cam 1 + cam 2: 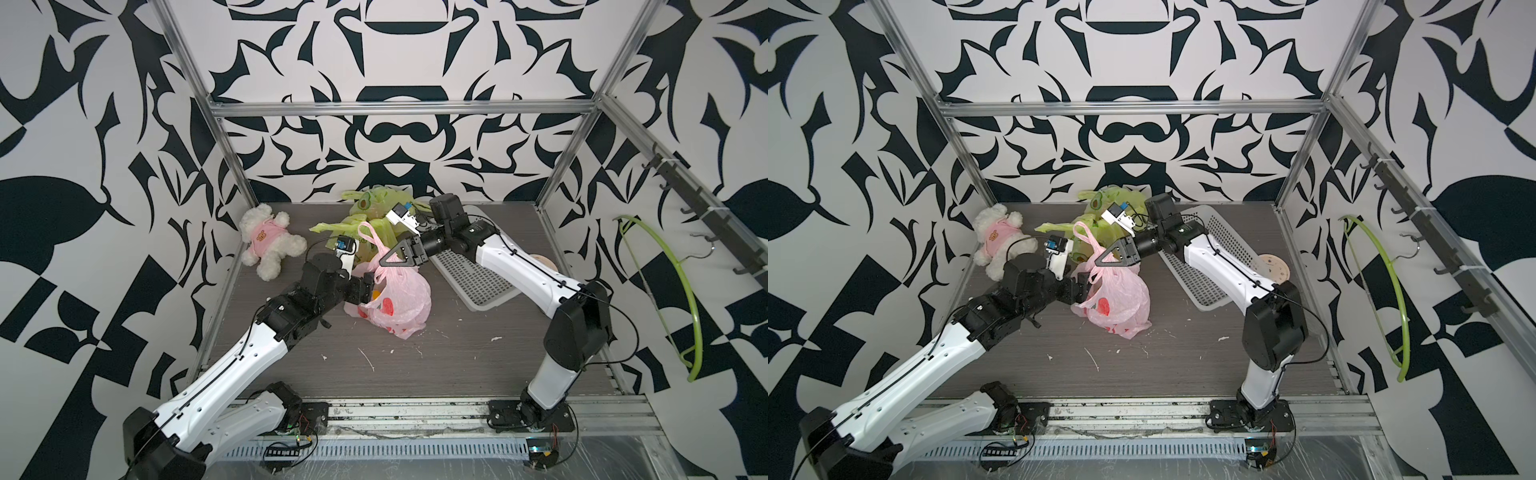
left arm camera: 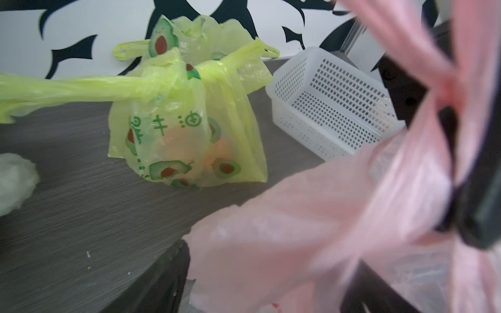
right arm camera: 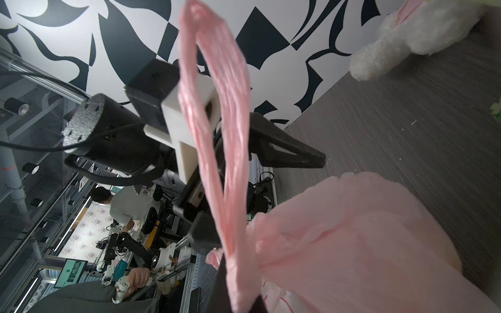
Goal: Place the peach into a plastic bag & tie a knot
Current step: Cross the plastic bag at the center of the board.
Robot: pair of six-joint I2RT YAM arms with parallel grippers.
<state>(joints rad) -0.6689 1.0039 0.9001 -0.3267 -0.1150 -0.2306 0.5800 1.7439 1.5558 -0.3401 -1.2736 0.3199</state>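
**Knot-tying stage, bimanual cell.** The pink plastic bag (image 1: 405, 299) lies near the middle of the counter (image 1: 457, 353). A yellow-orange patch at its mouth is judged to be the peach (image 1: 376, 294), already inside. The right end effector (image 1: 383, 261) has its jaws together, clamped on the bag's gathered handle, and the handle loop (image 3: 217, 81) stands free beyond the pinch. The left end effector (image 1: 372, 287) has its jaws apart at the bag's mouth, with pink film between them but not gripped. No finished knot can be made out. Likely hazards: the thin film may slip from, or tear at, the right pinch if the left arm pulls hard. The left jaws may close on 1 layer only, or miss the loop. The mouth gapes toward the left arm, so a tug could tip the peach out. The green bags just behind could snag. Count: 2 arms, 2 end effectors, 1 pink bag, 2 green avocado-print bags (image 2: 187, 130) (the nearer knotted, with something orange inside), 1 white perforated basket (image 2: 295, 76), 1 plush bear (image 1: 268, 243).
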